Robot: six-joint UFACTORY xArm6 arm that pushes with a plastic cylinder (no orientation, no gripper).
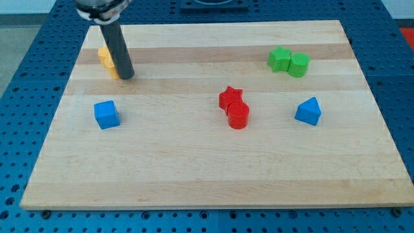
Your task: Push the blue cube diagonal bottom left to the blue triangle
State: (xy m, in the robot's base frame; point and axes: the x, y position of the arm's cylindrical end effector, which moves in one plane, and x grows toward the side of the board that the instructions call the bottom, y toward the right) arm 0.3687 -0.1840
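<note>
The blue cube [107,114] lies at the view's left on the wooden board [207,175]. The blue triangle [308,111] lies far to the view's right, at about the same height. My tip [127,77] rests on the board above and slightly right of the blue cube, with a gap between them. The rod leans up toward the view's top left.
Yellow blocks [106,57] sit just behind the rod at the top left, partly hidden by it. A red star [230,98] and a red cylinder [238,116] touch near the middle. A green star [279,59] and a green cylinder [299,65] sit at the top right.
</note>
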